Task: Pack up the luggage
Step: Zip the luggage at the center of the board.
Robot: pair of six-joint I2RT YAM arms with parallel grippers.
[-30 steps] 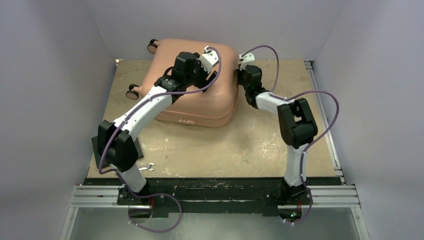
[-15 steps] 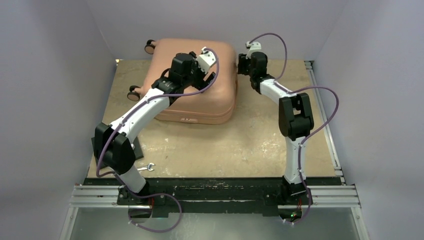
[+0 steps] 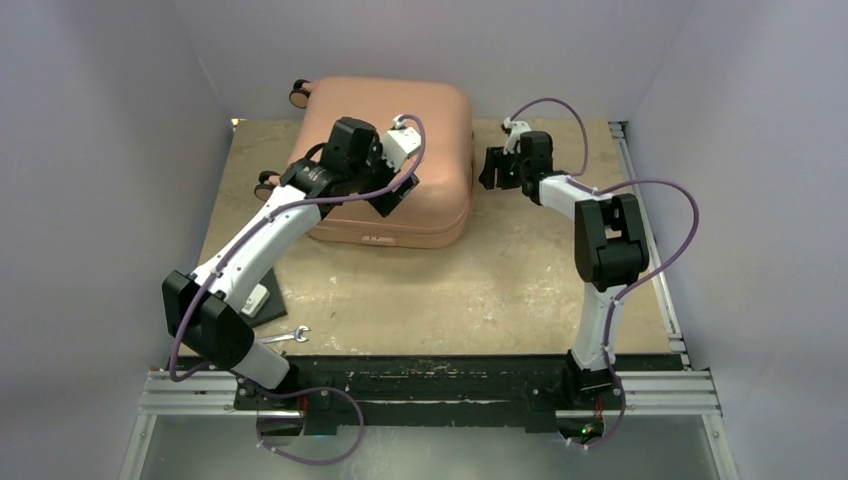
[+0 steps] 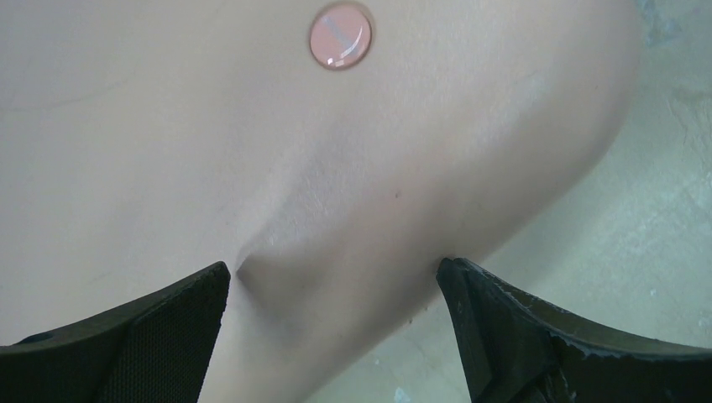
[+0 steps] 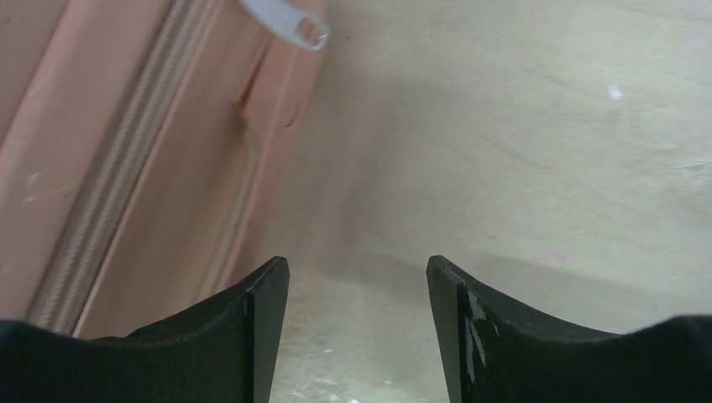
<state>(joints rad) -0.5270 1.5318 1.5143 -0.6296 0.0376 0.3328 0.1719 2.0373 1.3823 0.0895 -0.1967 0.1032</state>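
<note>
1. Luggage lies flat and shut on the table. It sits against the far edge, left of centre, with its wheels toward the left edge. With the shell shut, the work appears to be in its closing stage.
2. Left gripper hangs over the lid, near the shell's near-right corner. Its jaws are spread wide with nothing clamped between them. Whether the fingertips touch the lid cannot be told.
3. Right gripper sits just beside the right side of the luggage, low over the table. Its jaws are apart and empty.
4. Zip seam runs along that right side. It looks closed over the stretch in view.
5. Zip pull, a small pale tab, projects from the side ahead of the right gripper, outside its jaws.
   - Probable next move: advance the right gripper until the tab sits between its fingers, then close on it.
   - The tab is thin, so alignment must be exact. The left gripper can steady the lid.
</note>
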